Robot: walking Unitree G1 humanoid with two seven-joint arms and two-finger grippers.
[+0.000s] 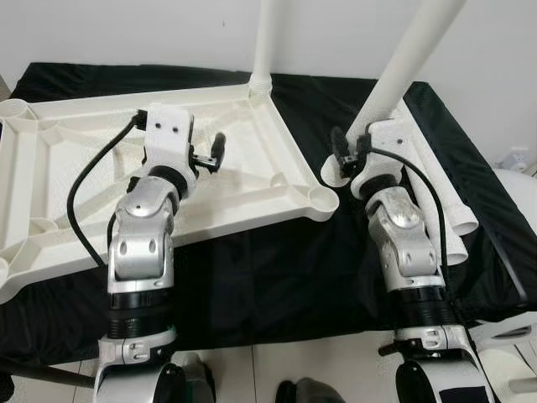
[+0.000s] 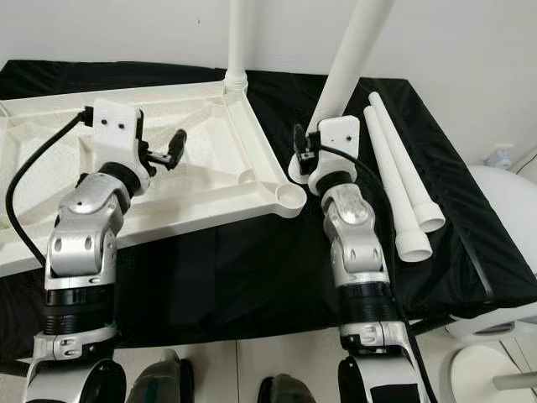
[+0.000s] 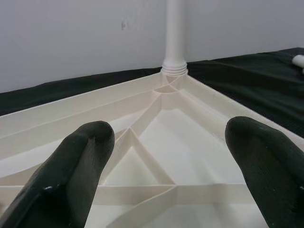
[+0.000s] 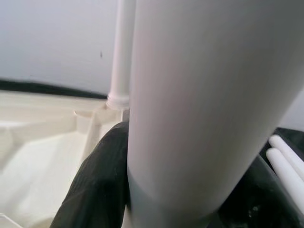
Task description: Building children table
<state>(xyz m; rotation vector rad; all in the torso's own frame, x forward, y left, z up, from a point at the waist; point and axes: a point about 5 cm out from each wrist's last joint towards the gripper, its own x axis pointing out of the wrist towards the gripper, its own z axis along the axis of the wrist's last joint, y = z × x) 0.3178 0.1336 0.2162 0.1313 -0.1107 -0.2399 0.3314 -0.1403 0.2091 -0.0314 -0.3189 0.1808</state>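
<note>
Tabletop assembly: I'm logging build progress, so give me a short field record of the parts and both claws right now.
tabletop: white tabletop lies upside down on the black cloth
fitted leg: one leg stands upright in the far corner socket
leg in hand: right claw grips a second leg, tilted, its lower end beside the near corner socket
spare legs: two legs lie on the cloth to the right
left claw: left claw open, over the tabletop's ribs
</note>
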